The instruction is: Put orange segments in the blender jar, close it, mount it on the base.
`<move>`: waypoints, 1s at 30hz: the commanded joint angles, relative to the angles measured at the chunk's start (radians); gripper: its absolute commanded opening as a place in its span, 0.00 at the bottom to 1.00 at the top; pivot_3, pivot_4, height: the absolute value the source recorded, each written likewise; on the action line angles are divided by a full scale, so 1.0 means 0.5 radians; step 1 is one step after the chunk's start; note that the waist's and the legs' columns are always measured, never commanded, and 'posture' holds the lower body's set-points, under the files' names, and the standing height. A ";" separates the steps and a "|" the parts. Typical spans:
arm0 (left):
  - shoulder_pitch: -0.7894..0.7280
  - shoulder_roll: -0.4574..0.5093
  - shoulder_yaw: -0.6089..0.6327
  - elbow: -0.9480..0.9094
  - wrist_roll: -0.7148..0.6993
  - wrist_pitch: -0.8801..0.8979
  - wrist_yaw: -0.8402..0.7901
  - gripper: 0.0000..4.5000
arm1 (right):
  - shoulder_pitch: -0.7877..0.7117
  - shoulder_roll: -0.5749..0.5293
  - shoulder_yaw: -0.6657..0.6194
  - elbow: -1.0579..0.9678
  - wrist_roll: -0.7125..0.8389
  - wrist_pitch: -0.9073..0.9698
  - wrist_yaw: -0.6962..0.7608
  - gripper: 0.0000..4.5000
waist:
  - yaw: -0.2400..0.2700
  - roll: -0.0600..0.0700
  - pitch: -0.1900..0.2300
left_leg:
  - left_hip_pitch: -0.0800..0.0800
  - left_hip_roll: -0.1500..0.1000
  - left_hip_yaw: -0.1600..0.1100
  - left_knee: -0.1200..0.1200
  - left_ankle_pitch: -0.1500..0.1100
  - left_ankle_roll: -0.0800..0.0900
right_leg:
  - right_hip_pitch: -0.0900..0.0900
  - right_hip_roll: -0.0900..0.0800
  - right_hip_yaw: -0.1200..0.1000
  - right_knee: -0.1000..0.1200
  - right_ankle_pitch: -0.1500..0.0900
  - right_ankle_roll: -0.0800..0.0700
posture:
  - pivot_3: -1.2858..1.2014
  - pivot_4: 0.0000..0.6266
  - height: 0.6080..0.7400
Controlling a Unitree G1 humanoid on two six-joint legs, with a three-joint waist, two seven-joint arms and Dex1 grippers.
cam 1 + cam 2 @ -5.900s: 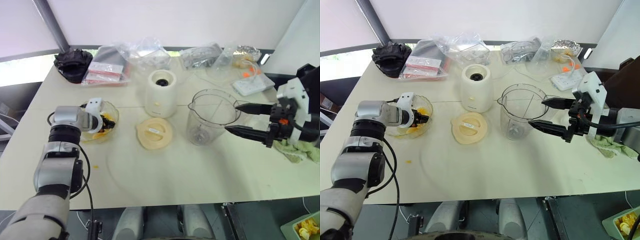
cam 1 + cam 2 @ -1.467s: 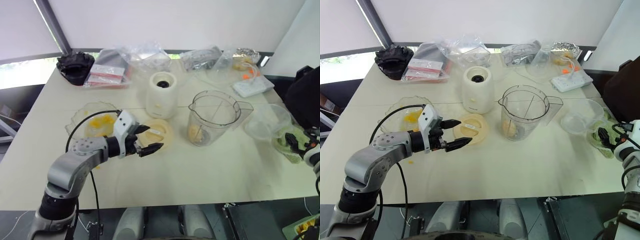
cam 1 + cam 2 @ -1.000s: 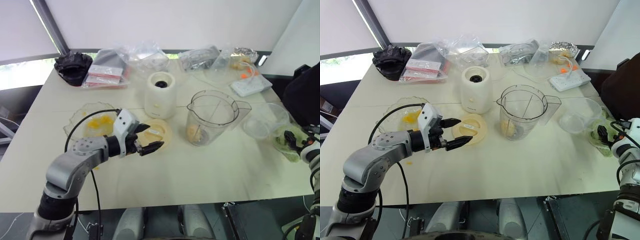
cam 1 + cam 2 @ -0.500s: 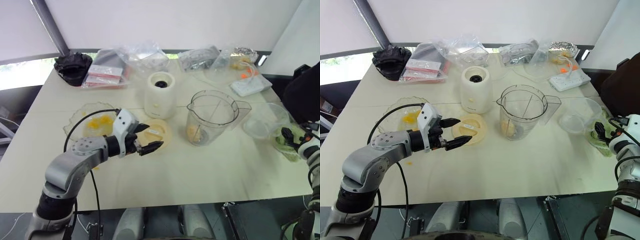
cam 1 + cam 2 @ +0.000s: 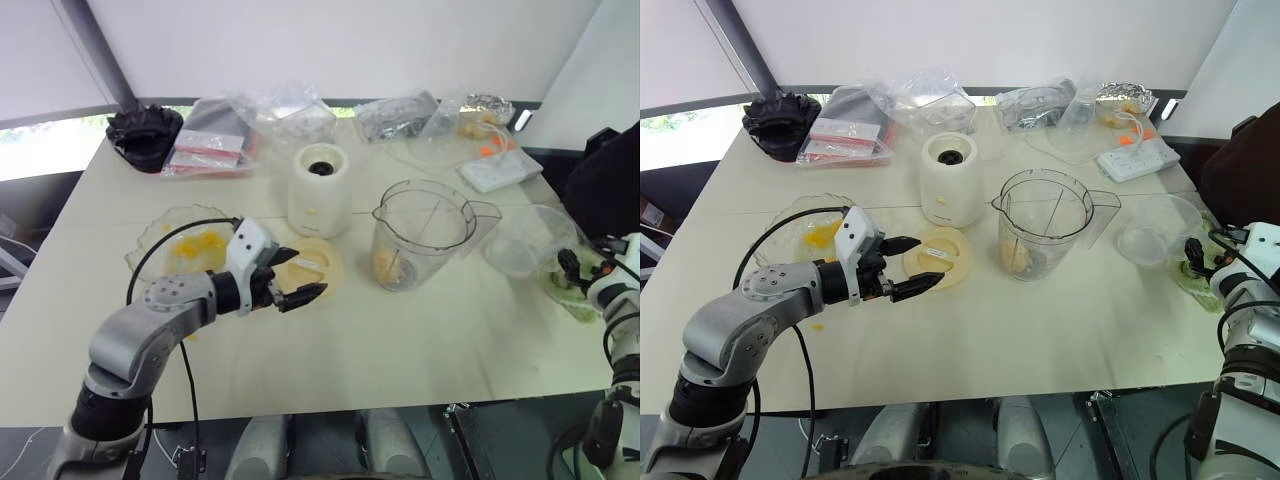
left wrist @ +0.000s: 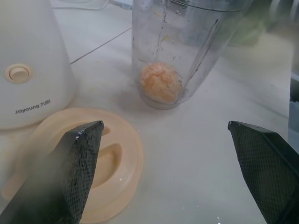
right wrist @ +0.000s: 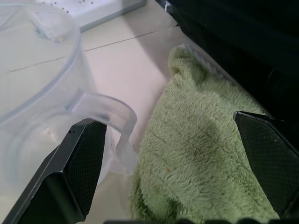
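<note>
Left pincer (image 5: 292, 276) now spread wide over lid (image 5: 316, 266), right pincer (image 7: 177, 172) apart, now nearer green cloth (image 7: 201, 158), base (image 6: 28, 60) marked "Joyoung", jar (image 5: 424, 232) unmoved.

Left tool (image 5: 293, 274) from dish to lid (image 5: 318, 262).

Cream-white base (image 5: 319, 190) beside the clear jar (image 5: 421, 236) holding orange segments (image 6: 161, 83); pale cream lid (image 5: 314, 266); green fuzzy towel (image 7: 201, 158); black textured fingers (image 6: 77, 168).

The base (image 6: 28, 70) reads "Joyoung" (Chinese characters follow, illegible).
</note>
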 commanded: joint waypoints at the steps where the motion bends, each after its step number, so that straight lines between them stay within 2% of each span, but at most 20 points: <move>1: -0.025 0.021 -0.001 -0.074 -0.022 -0.021 0.012 1.00 | -0.054 -0.043 0.002 0.023 -0.011 -0.070 -0.008 0.69 | 0.000 0.000 0.000 | 0.000 0.000 0.000 0.000 0.000 0.000 | 0.000 0.000 0.000 0.000 0.000 0.000 | 0.52 0.24 1.00; 6: -0.033 0.024 -0.005 -0.067 -0.021 -0.029 0.021 1.00 | -0.078 -0.052 0.021 0.073 -0.011 -0.101 0.005 0.09 | 0.004 0.000 0.000 | 0.000 0.000 0.000 0.000 0.000 0.000 | 0.000 0.000 0.000 -0.001 0.000 0.000 | 0.52 0.24 1.00; 7: -0.033 0.024 -0.005 -0.068 -0.022 -0.028 0.023 1.00 | -0.080 -0.053 0.023 0.079 -0.009 -0.105 0.007 0.01 | 0.004 0.000 0.000 | 0.000 0.000 0.000 0.000 0.000 0.000 | 0.000 -0.001 0.000 -0.001 0.000 0.000 | 0.52 0.24 1.00; 19: -0.029 0.032 -0.002 -0.064 -0.026 -0.034 0.030 1.00 | -0.050 -0.003 0.006 0.040 0.038 -0.096 0.029 0.01 | 0.004 -0.001 0.001 | 0.000 0.000 -0.001 0.000 0.000 0.000 | 0.002 -0.001 -0.001 -0.003 -0.001 0.001 | 0.52 0.24 1.00; 30: -0.019 0.048 -0.015 -0.047 -0.018 -0.080 0.017 1.00 | -0.023 0.182 -0.206 -0.322 0.382 0.037 0.035 0.01 | -0.004 0.000 0.002 | 0.000 0.001 -0.004 -0.003 0.000 0.000 | 0.000 -0.001 0.001 -0.003 -0.001 0.001 | 0.52 0.24 1.00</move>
